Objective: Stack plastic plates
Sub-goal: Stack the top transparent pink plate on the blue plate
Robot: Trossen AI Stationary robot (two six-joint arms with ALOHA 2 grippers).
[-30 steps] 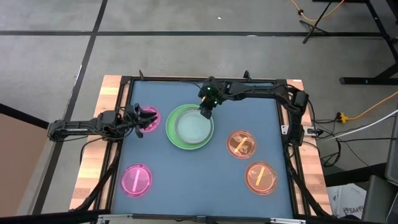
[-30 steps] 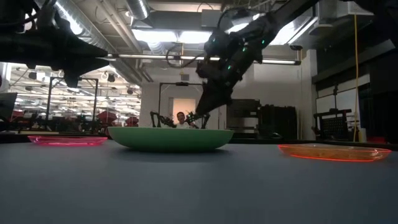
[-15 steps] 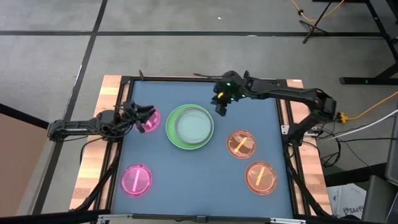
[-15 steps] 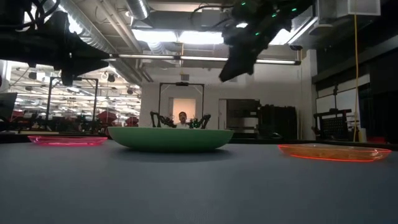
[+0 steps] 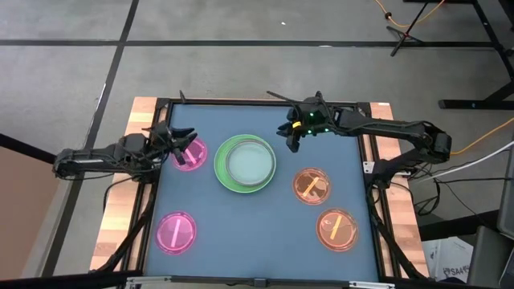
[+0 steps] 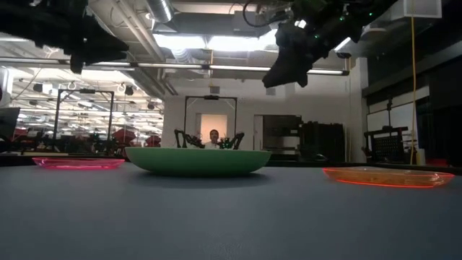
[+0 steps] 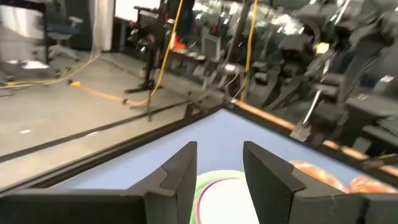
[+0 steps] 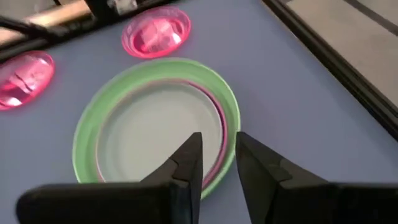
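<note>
Stack: the green plate (image 5: pixel 245 163) sits near the middle of the blue counter (image 5: pixel 257 233), with a purple plate (image 8: pixel 219 127) showing as a thin rim inside it and a pale blue-grey plate (image 5: pixel 250 163) nested on top.
Pink plates: one pink plate (image 5: pixel 189 154) lies just left of the stack, close to the counter's left edge; the second pink plate (image 5: pixel 176 232) lies nearer the front left corner, well apart from the stack.
Orange plates: one orange plate (image 5: pixel 312 185) lies to the right of the stack, near it; the other orange plate (image 5: pixel 337 227) lies toward the front right, beside the first.
Right tool (image 5: pixel 291 140): raised above the counter, just beyond the stack's far right rim and not touching it; its fingers (image 8: pixel 186 163) stand a little apart with nothing between them.
Left tool (image 5: pixel 178 137): above the far edge of the nearer pink plate, at the counter's left side; its fingers (image 7: pixel 183 169) are spread and hold nothing.
Low view: the green plate stands mid-counter, a pink plate to its left and an orange one to its right, both arms up off the surface.
</note>
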